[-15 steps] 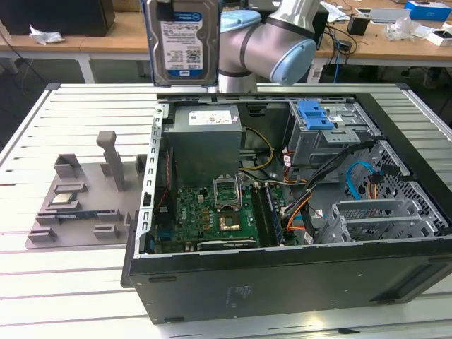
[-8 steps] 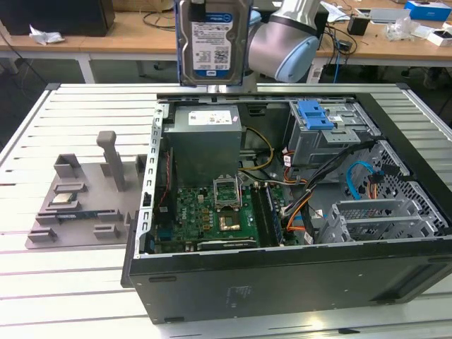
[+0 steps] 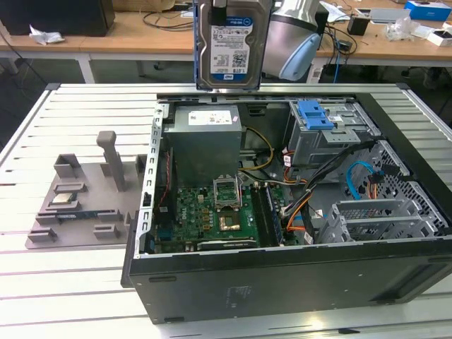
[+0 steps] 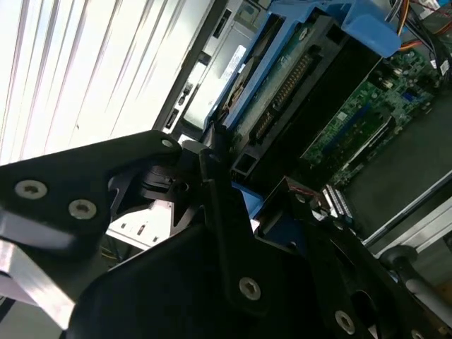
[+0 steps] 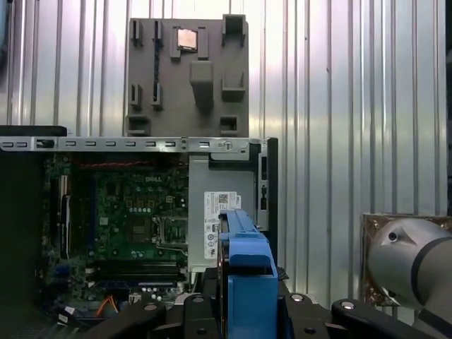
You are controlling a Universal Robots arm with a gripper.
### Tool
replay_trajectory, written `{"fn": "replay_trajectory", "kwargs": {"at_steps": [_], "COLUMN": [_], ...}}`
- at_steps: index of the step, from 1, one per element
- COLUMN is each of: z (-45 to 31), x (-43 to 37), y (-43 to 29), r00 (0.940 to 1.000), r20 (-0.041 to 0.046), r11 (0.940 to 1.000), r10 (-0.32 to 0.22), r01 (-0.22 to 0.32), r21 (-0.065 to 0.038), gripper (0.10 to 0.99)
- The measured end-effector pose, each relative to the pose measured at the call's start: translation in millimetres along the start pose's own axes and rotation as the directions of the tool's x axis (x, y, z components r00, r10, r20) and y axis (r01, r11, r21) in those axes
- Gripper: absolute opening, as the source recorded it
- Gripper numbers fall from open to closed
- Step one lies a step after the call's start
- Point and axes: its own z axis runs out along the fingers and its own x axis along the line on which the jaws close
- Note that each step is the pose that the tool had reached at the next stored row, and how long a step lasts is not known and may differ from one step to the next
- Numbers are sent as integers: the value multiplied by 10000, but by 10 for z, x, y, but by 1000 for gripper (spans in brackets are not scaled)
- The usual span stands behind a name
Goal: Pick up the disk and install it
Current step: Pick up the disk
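Observation:
The disk, a silver drive with a white-and-blue label and blue side rails, hangs upright in the air above the back of the open computer case. My gripper is shut on it, with its black fingers clamping the blue rail. In the first wrist view the disk shows edge-on between the black gripper parts, over the grey power supply box and beside the motherboard.
Inside the case are the grey power supply box, the motherboard, a drive bay with a blue bracket, a metal cage and loose cables. A grey fixture plate lies at the exterior view's left.

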Motion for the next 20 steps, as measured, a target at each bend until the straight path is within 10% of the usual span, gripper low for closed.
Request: {"fn": "replay_trajectory", "kwargs": {"at_steps": [20], "z": [2], "x": [533], "y": [-160], "r00": [10000], "r20": [-4], "r11": [10000], "r10": [2], "r01": [-2], "r21": [-16], "gripper": [369]}}
